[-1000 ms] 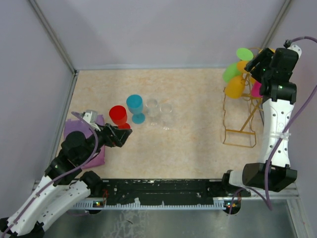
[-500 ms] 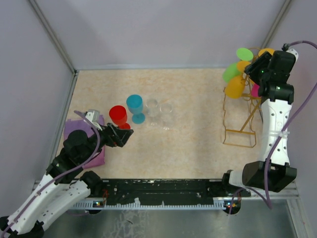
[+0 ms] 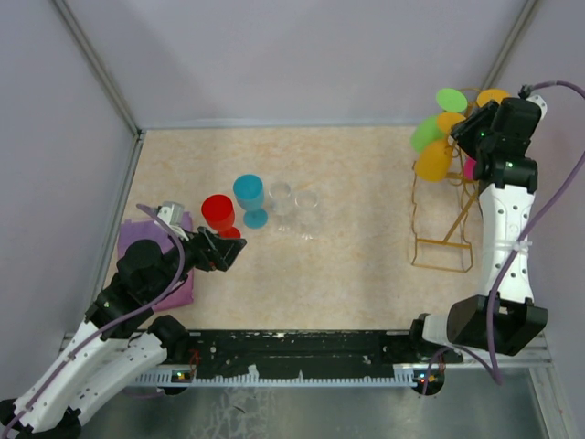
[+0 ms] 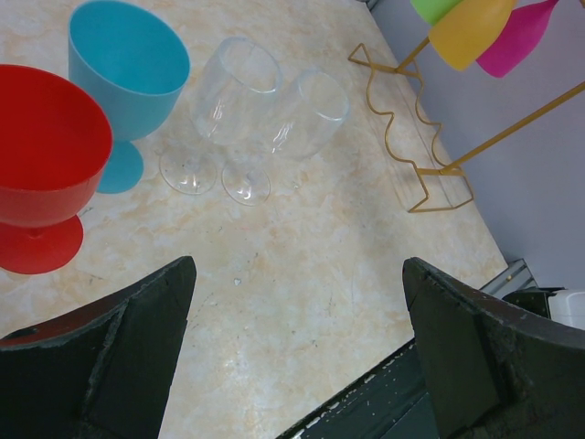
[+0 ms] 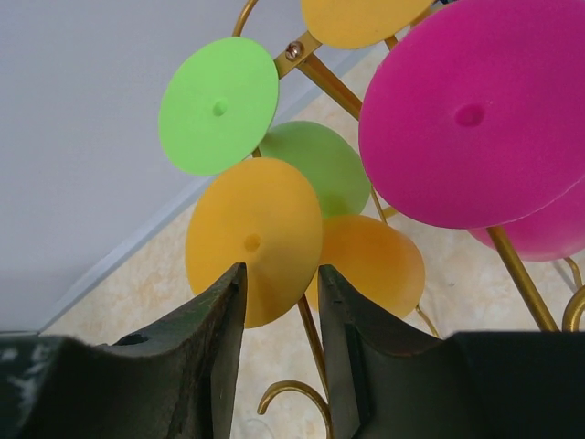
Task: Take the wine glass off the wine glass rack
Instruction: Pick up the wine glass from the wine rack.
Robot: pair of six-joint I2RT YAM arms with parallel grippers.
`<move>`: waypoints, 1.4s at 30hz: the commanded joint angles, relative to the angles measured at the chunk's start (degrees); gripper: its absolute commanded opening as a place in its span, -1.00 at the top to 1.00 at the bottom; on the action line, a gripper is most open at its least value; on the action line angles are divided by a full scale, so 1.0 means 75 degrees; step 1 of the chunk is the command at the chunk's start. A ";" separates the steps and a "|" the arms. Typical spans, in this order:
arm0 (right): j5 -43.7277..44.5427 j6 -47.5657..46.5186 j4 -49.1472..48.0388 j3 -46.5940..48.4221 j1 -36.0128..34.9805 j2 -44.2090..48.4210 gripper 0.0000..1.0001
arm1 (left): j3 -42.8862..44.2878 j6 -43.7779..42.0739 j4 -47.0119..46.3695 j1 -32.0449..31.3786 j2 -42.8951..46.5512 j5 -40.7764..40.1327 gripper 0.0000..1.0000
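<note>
- A purple cloth [image 3: 131, 240] lay at the table's left edge, partly under the left arm.
- The left gripper [image 4: 297, 311] hovered well above the tabletop [image 3: 347, 265], its jaws spread wide with nothing between them.
- Just beyond it, a red glass [image 3: 218, 212] and a blue glass [image 3: 248, 194] stood upright side by side.
- To their right stood a clear glass [image 4: 239, 87] and a second clear glass [image 4: 311, 110], so close that they looked to be touching (the left wrist view showed their bowls overlapping).
- Well apart from these, near the right wall, the wine glass rack [image 3: 442, 240] stood with its gold wire base on the table.
- From its upper rails hung a green wine glass [image 3: 425, 134], an orange wine glass [image 5: 253, 242] and a magenta wine glass [image 5: 471, 114], feet up and bowls slanting down.
- The right gripper [image 5: 281, 274] was raised at the top of the rack, just below the orange wine glass's foot.
- Its jaws stood narrow, with the lower rim of that foot and a gold wire showing in the gap; whether the fingers [image 5: 215, 338] pinched either could not be told.
</note>
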State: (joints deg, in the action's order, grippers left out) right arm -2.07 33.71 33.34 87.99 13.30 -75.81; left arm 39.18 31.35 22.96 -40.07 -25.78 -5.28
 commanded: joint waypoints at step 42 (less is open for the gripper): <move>-0.0128 0.1822 -0.2604 -0.1574 0.0061 0.1332 0.94 | -0.0007 0.0154 0.0135 0.0023 -0.0163 -0.0309 -0.99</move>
State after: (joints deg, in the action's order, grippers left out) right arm -1.61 44.42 19.11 75.75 13.30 -68.01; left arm 39.18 31.99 23.31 -40.07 -27.59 -6.70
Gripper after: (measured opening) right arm 0.039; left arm 0.997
